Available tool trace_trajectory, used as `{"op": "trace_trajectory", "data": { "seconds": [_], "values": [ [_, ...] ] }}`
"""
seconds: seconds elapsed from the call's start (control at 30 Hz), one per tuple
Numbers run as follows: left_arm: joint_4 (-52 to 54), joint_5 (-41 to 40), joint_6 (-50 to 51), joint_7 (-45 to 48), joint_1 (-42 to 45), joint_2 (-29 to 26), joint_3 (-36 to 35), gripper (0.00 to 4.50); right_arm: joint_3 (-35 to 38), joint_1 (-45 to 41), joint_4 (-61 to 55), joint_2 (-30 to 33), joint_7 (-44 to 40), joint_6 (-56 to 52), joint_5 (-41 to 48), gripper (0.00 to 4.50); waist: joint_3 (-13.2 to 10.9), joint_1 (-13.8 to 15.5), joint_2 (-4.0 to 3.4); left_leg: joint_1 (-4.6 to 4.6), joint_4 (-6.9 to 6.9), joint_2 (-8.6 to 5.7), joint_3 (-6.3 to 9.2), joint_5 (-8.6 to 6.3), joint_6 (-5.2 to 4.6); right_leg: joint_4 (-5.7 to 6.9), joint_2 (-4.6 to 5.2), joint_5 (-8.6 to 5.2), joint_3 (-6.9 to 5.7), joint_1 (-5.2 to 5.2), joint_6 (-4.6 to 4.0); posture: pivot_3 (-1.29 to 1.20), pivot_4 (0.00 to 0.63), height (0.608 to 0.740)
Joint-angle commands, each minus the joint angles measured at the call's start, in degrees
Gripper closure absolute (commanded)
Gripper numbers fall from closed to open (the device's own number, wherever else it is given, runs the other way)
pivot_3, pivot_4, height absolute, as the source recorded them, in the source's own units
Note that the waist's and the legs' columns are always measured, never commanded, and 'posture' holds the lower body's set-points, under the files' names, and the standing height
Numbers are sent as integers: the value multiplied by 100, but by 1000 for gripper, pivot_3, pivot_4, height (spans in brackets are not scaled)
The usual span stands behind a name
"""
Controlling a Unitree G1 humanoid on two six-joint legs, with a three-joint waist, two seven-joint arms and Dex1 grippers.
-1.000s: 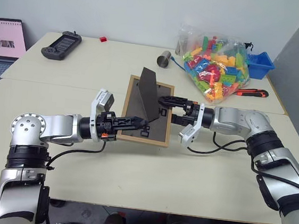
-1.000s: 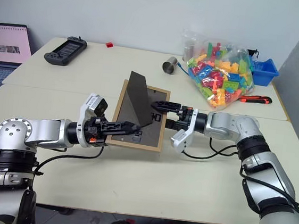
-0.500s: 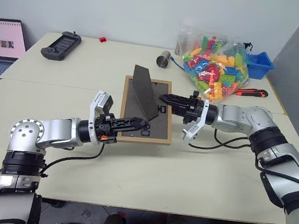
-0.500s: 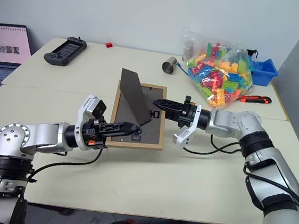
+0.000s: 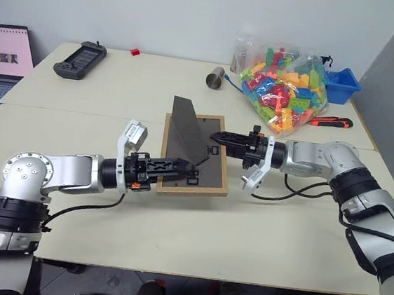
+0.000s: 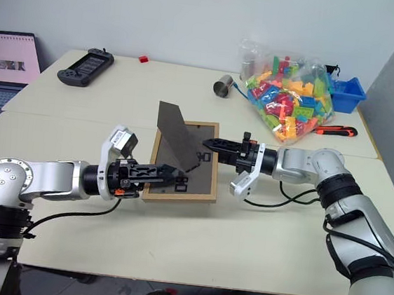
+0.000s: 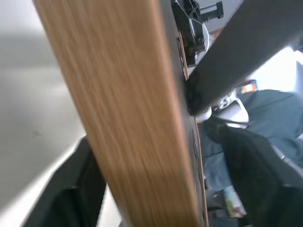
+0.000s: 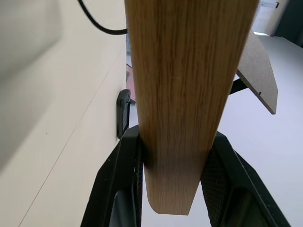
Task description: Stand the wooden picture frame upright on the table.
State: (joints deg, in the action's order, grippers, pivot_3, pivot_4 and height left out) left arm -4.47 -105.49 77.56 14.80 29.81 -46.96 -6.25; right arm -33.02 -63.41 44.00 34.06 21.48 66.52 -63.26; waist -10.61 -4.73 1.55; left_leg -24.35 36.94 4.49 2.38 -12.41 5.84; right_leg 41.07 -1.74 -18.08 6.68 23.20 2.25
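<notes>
Table, pale cream under a white wall; right gripper clamps the wooden picture frame, left gripper splayed open around its 9 o'clock edge.

Left claw spread, right claw clamped

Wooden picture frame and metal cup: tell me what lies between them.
Bare table. In the left eye view nothing sits between the wooden picture frame and the metal cup.
</notes>
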Motion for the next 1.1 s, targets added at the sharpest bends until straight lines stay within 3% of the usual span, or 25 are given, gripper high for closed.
{"op": "trace_trajectory", "data": {
  "seconds": [0.03,0.17,0.27,0.37,0.47,0.63,0.8,1.1],
  "values": [
    [333,740,-32,671,-183,-515,-481,18,197,115,140,158,-279,257,734,3169,0,-8,0,0,0,0,0,0,0,0,0,0,0,0,0,0,150,740],
    [95,1794,-534,1233,-393,-986,-927,18,248,328,410,235,-960,542,1560,3169,0,-8,0,0,-2,0,-1,-1,-3,-2,0,0,1,0,0,0,150,740],
    [503,2779,-1174,1727,-802,-1351,-1280,18,242,618,765,-39,-2505,356,3504,3169,0,-38,0,0,-2,1,-1,-10,-19,-3,0,0,-1,-1,-1,0,150,740],
    [1044,3292,-1575,1720,-1031,-1336,-1496,18,656,990,420,-632,-4830,-1387,5818,3169,0,-42,0,2,-3,8,-2,-10,-19,-5,0,0,-2,-9,-1,0,150,740],
    [1946,3866,-2002,1609,-1330,-1223,-1519,18,1324,963,48,-1260,-6212,-3486,7272,3169,-3,-34,-4,3,-1,12,-3,-9,-18,0,1,1,-5,-12,-2,0,150,740],
    [2562,4308,-2355,1069,-1537,-765,-1718,18,1968,721,-149,-1861,-7329,-5760,8260,3169,-3,31,-5,2,-3,12,0,-7,-14,0,1,1,-15,-11,-2,0,150,740],
    [2769,4631,-2484,1133,-1842,-606,-1724,18,2441,366,350,-2340,-8038,-7311,8699,3169,-4,27,-7,1,-8,11,0,-11,-21,-4,0,0,-19,-6,-2,0,150,740],
    [2873,5408,-2835,1470,-1926,-552,-1478,18,2551,106,1390,-2749,-8270,-7465,8097,3169,-5,6,-7,-1,-10,10,0,-11,-22,-8,-3,0,-19,-1,-2,0,150,740]
  ]
}}
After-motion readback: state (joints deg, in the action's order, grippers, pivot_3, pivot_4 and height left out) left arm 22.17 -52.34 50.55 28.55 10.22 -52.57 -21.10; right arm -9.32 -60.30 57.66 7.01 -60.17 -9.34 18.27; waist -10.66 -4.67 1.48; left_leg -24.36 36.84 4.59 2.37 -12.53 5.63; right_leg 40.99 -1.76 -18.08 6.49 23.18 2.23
